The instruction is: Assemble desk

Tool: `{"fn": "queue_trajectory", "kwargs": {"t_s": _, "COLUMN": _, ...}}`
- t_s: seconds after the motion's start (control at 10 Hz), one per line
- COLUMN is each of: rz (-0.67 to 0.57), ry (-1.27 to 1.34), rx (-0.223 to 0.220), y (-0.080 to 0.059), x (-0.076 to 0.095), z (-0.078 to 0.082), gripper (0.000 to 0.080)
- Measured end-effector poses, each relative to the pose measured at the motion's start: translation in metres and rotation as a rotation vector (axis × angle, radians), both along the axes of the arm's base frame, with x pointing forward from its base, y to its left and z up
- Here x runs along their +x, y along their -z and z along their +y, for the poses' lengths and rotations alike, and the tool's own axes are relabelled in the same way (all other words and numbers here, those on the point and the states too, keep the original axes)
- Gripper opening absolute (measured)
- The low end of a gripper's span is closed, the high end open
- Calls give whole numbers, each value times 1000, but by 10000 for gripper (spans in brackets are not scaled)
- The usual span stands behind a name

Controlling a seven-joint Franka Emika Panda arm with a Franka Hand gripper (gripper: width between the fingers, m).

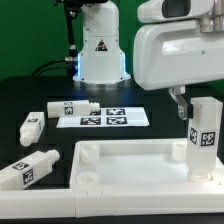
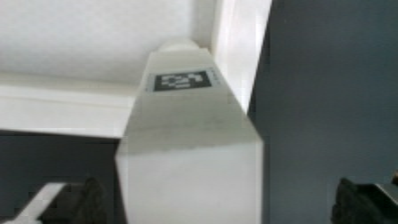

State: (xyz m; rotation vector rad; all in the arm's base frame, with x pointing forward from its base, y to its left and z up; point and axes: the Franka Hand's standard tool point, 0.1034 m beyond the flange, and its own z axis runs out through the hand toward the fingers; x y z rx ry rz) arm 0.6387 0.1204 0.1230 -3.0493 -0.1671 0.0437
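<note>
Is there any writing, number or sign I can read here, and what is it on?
No words or numbers are readable.
Black triangle sign on the robot's base: symbol too small to read.
Square black-and-white patterns, no letters: upright leg, lying legs, marker board.

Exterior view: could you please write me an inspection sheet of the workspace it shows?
Surface: black table; marker board lying flat.
Job's things: desk top flat; upright leg at its end on the exterior view's right; three loose legs.
Clutter: nothing seen.
Grippers: gripper open, astride the upright leg.
Cables: dark cable, apparently, beside the robot base.
Surroundings: green wall.
</note>
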Motion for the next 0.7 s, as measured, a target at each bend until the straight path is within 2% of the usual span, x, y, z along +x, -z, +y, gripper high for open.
{"fn": "queue_trajectory", "kwargs": {"t_s": 0.1, "rz": 11, "ry": 1, "rx": 0, "y": -1, "x": 5, "z": -1, "gripper": 649}}
{"fn": "queue_trajectory", "kwargs": {"t_s": 0.4, "rz": 4, "ry": 36, "rx": 0, "y": 1, "x": 6, "z": 0, "gripper": 640}}
{"fn": "queue_trajectory", "kwargs": {"t_s": 0.6, "rz": 12, "ry": 134, "rx": -6, "y": 1, "x": 6, "z": -1, "gripper": 296}}
{"fn": "queue_trajectory", "kwargs": {"t_s": 0.7, "rz": 19, "ry": 230, "rx": -10, "y": 1, "x": 7, "z": -4, "gripper": 297}}
